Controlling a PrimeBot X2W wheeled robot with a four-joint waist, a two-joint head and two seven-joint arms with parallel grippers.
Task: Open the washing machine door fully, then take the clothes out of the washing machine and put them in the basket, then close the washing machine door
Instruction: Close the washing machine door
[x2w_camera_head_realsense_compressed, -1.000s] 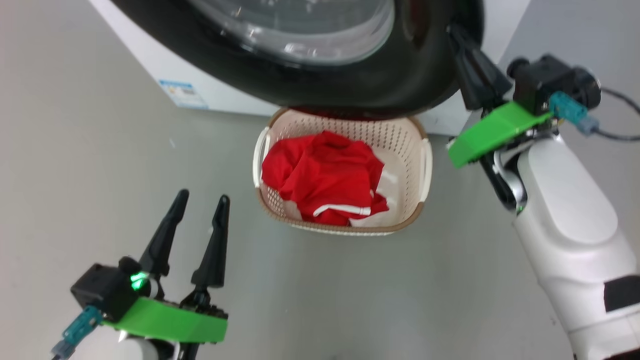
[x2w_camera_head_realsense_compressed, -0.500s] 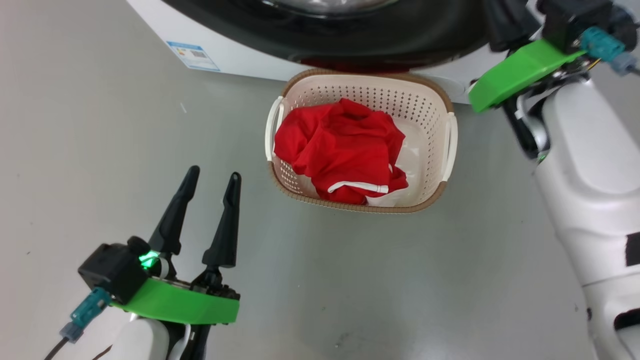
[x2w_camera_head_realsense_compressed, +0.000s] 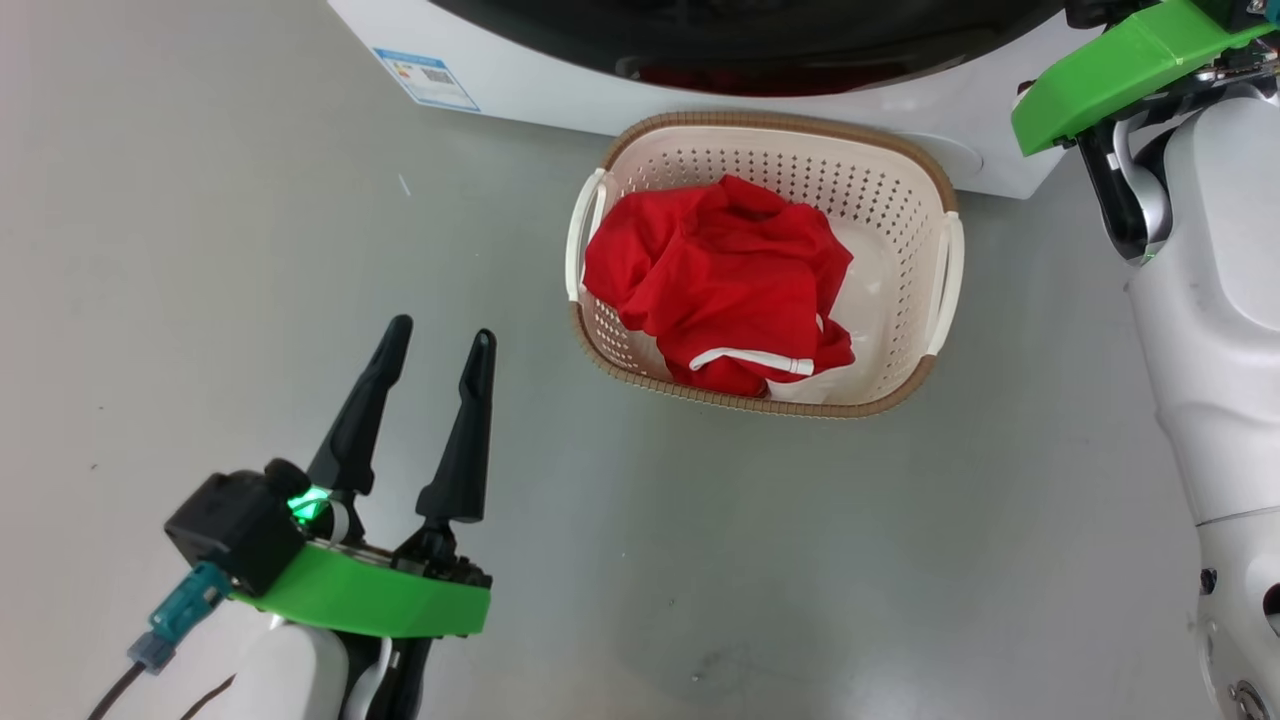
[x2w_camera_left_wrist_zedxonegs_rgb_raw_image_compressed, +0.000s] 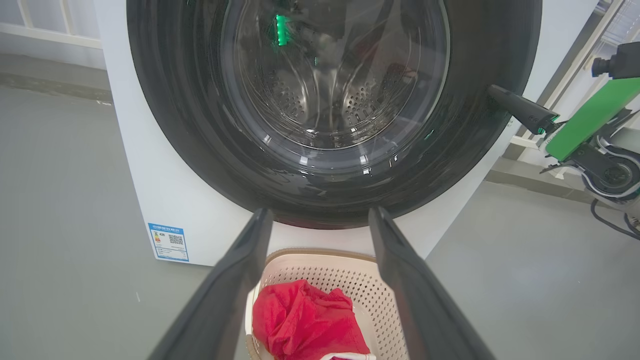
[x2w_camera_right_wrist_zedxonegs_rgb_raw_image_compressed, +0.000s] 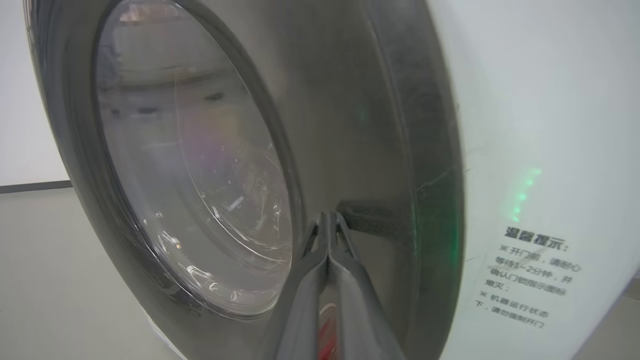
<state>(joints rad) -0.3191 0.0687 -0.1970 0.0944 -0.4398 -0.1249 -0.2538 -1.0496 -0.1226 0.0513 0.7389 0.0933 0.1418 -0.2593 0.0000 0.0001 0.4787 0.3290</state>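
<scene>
I see red clothes (x2w_camera_head_realsense_compressed: 715, 270), white trim; cream perforated basket (x2w_camera_head_realsense_compressed: 800, 165), brown rim; glossy black door (x2w_camera_left_wrist_zedxonegs_rgb_raw_image_compressed: 175, 100); white washing machine (x2w_camera_left_wrist_zedxonegs_rgb_raw_image_compressed: 135, 190).

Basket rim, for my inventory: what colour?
The basket rim is brown; head view shows it best.

There was one washer (x2w_camera_left_wrist_zedxonegs_rgb_raw_image_compressed: 131, 200) with one door (x2w_camera_left_wrist_zedxonegs_rgb_raw_image_compressed: 170, 125) and two labels (x2w_camera_head_realsense_compressed: 425, 78), one basket (x2w_camera_head_realsense_compressed: 900, 200), and one heap of clothes (x2w_camera_head_realsense_compressed: 720, 270), its garments uncountable. Two grippers showed: left gripper (x2w_camera_head_realsense_compressed: 442, 328), right gripper (x2w_camera_right_wrist_zedxonegs_rgb_raw_image_compressed: 327, 216).

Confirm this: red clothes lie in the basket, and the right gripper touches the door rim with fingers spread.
Not spread: the right wrist view shows the right gripper shut, fingers together, against the door rim. The clothes do lie in the basket.
</scene>
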